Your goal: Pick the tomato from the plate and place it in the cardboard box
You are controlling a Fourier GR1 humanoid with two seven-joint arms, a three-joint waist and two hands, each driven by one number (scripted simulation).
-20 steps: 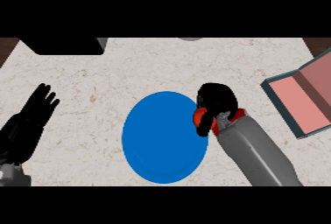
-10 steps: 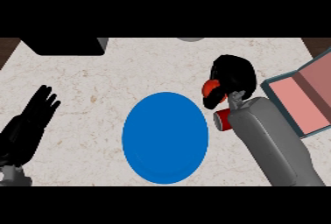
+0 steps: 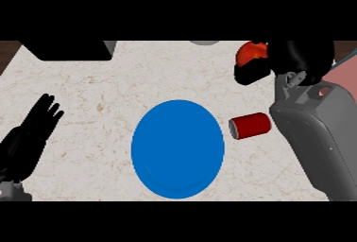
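Clearly the right robot hand (image 3: 296, 59) has its fingers curled round the tomato (image 3: 251, 53), lifted off the blue plate (image 3: 178, 149) near the cardboard box (image 3: 343, 78), where letting go short of its rim could roll the tomato across the surface (image 3: 105, 90).

Plate (image 3: 178, 149): solid blue; tomato (image 3: 250, 53): red; can (image 3: 250, 125): red, grey end; surface (image 3: 105, 85): beige, brown-veined marble; hands: black.
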